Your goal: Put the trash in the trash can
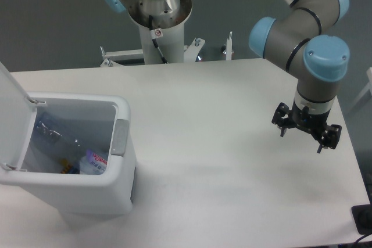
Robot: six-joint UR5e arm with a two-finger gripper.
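The trash can (119, 143) is a large white bin at the left of the table, with its hinged lid (11, 103) swung open to the left and a grey tab on its right rim. The clear plastic bottle (96, 160) lies inside the bin, its pink-and-blue label showing near the bottom. The small white packet with green marks is not visible anywhere. My gripper (302, 140) hangs over the right side of the table, far from the bin, pointing down. Its black fingers are spread apart and hold nothing.
The arm's base column (157, 21) stands behind the table's far edge, with metal brackets (197, 47) beside it. The table's right edge runs just right of the gripper. A dark object (363, 219) sits off the table's front right corner.
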